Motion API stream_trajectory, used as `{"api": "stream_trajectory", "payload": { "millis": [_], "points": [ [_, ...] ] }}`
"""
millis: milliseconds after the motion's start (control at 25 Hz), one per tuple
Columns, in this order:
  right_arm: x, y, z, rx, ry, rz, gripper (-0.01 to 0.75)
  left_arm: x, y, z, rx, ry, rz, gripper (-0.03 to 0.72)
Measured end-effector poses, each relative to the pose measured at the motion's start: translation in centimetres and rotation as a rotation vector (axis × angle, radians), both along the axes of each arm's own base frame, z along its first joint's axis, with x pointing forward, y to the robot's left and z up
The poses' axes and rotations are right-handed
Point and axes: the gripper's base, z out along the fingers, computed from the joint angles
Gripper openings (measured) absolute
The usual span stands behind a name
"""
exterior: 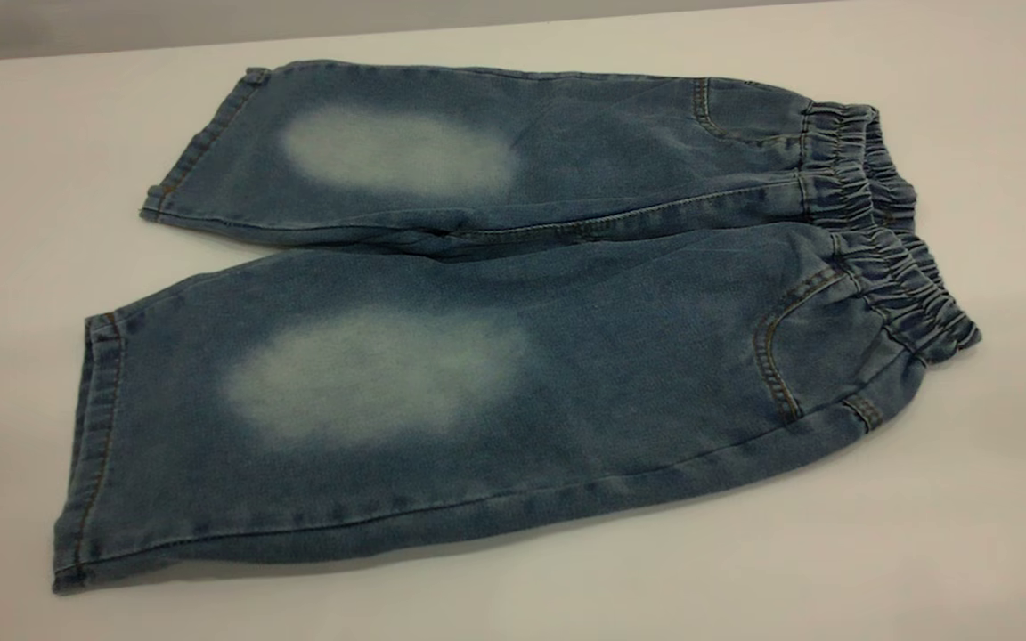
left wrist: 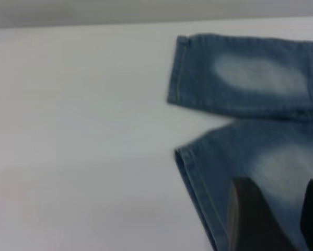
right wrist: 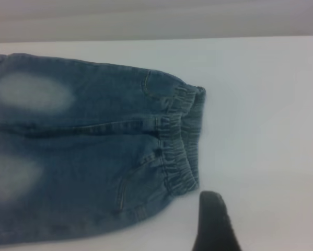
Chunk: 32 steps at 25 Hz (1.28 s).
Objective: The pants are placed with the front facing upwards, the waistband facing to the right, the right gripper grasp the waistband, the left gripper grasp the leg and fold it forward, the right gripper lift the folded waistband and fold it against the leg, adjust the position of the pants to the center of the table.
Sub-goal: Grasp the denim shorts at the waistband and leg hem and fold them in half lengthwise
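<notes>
1. Exterior view: the pants (exterior: 513, 320) lie flat and unfolded on the table (exterior: 967, 534), front up, waistband (exterior: 887, 231) at the right end, both legs running left from it. Neither claw shows here. Nothing is grasped yet, so I judge the first grasps are the step in hand.
2. Left wrist view: my left gripper (left wrist: 276, 219) hangs over the near leg (left wrist: 261, 172), just in from its hem, jaws apart and empty. I should pinch near the hem edge, taking both layers.
3. Right wrist view: of my right gripper (right wrist: 215, 222) one finger shows, just beside the waistband's near corner, over bare table; released or clenched I cannot tell. I should close on the band's near corner.
</notes>
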Motion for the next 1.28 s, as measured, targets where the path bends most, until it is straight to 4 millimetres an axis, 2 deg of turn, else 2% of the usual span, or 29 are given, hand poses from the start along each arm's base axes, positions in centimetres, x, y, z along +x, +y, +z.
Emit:
{"api": "stream_trajectory", "payload": {
  "millis": [160,280,400,600,720,920,1080,1280],
  "points": [
    [0.3,0.1,0.1,-0.005,0.012,0.010,0.387,0.7,0.6,1.3,0.102,-0.128,0.029,0.244],
    [1.5,0.3,0.2,-0.011,0.092,0.013,0.387,2.0,0.9,2.3,0.202,-0.181,0.032,0.244],
    [3.4,0.8,0.9,0.000,0.140,0.031,0.387,4.2,0.8,3.0,0.233,-0.195,0.014,0.244],
    [7.1,1.8,1.6,0.039,0.138,0.080,0.387,9.2,0.3,3.5,0.206,-0.179,-0.021,0.244],
    [9.3,2.1,1.6,0.051,0.130,0.081,0.387,12.1,0.3,2.6,0.257,-0.091,-0.053,0.244],
    [12.5,2.4,0.6,0.028,0.191,0.071,0.387,16.0,0.2,-0.8,0.359,0.173,-0.147,0.244],
    [14.5,2.8,-0.9,0.054,0.308,0.064,0.387,17.7,-0.8,-3.0,0.423,0.302,-0.281,0.244],
    [17.2,3.1,-3.3,0.045,0.422,0.059,0.387,18.8,-3.4,-5.1,0.491,0.382,-0.477,0.244]
  ]
}}
